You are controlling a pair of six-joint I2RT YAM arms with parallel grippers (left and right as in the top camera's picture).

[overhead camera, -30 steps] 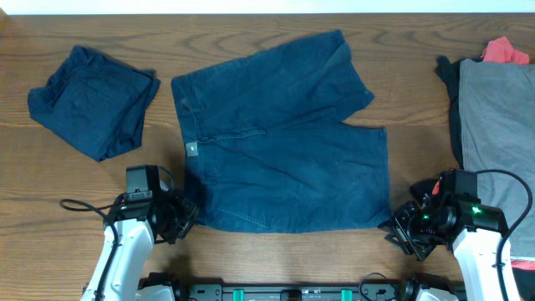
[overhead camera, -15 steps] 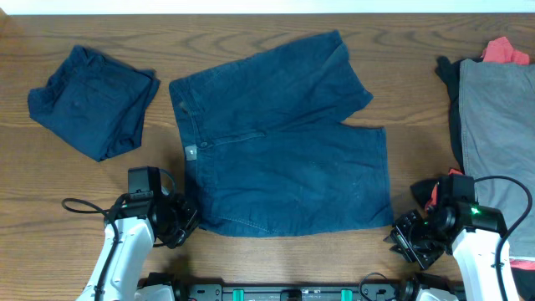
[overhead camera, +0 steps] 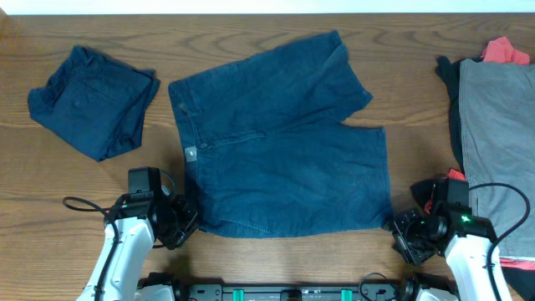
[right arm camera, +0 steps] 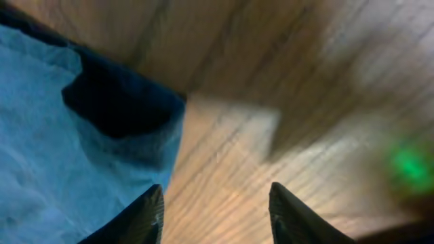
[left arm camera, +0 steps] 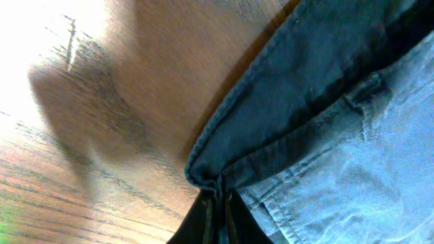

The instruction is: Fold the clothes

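Observation:
Dark navy blue shorts (overhead camera: 280, 142) lie spread flat in the middle of the table, waistband and small tag to the left. My left gripper (overhead camera: 185, 219) is at the shorts' near left corner; in the left wrist view its fingers (left arm camera: 218, 203) are shut on the hem of the shorts (left arm camera: 325, 115). My right gripper (overhead camera: 403, 234) is just right of the shorts' near right corner. In the right wrist view it (right arm camera: 215, 203) is open over bare wood, with the shorts' corner (right arm camera: 74, 156) at its left finger.
A folded navy garment (overhead camera: 92, 99) lies at the far left. A pile at the right edge holds a grey piece (overhead camera: 497, 125) on a black piece (overhead camera: 451, 79), with a red piece (overhead camera: 506, 52) behind. The wooden table (overhead camera: 100, 180) runs around them.
The shorts' near edge has been drawn slightly toward me on the left. My right gripper has shifted a little, moving down and then back toward the shorts' corner. The left arm has barely moved.

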